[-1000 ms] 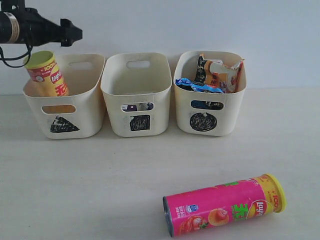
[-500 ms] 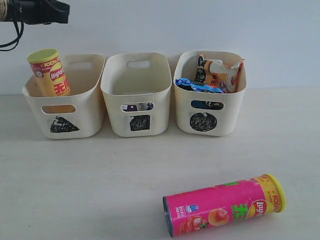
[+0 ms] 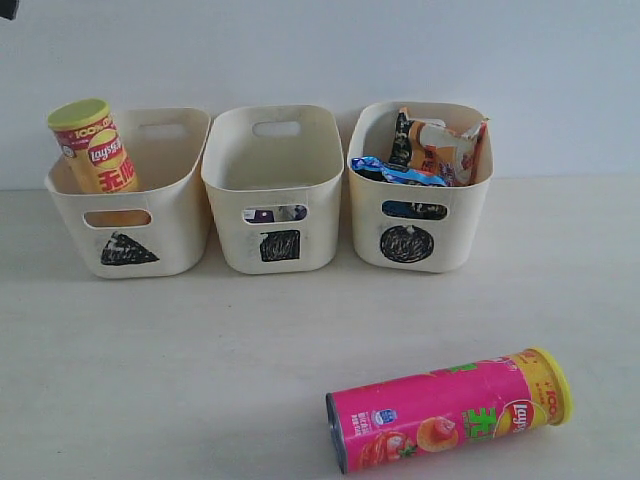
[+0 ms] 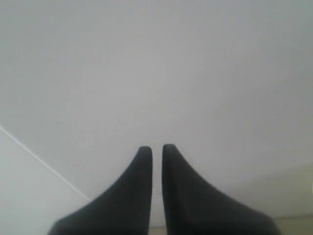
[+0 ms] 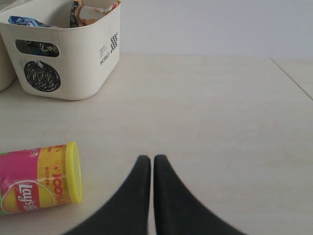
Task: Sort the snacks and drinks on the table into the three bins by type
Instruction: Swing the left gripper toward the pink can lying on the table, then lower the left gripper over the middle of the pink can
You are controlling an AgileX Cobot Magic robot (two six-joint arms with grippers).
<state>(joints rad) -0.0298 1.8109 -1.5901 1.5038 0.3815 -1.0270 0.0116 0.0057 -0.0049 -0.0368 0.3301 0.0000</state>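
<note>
A yellow chip tube [image 3: 92,145] with a lime-green lid leans in the triangle bin [image 3: 170,215]. Through the square bin's [image 3: 225,190] handle slot I glimpse the drink cartons [image 3: 272,214]. The circle bin [image 3: 465,215] holds the blue-white packet [image 3: 395,172] and the orange-black packet [image 3: 440,145]. The pink chip tube [image 3: 450,410] lies on its side on the table [image 3: 200,360]. My left gripper [image 4: 157,147] is shut and empty, facing a blank wall. My right gripper [image 5: 152,157] is shut and empty above the table, beside the pink tube's yellow lid [image 5: 72,171].
The three bins stand in a row against the pale back wall. In the right wrist view the circle bin [image 5: 83,63] sits beyond the pink tube [image 5: 29,183]. A dark sliver of the left arm [image 3: 5,8] shows in the exterior view's top left corner.
The left arm has drawn back up and to the left, almost out of the exterior view. The yellow tube has tipped slightly leftward in the triangle bin.
</note>
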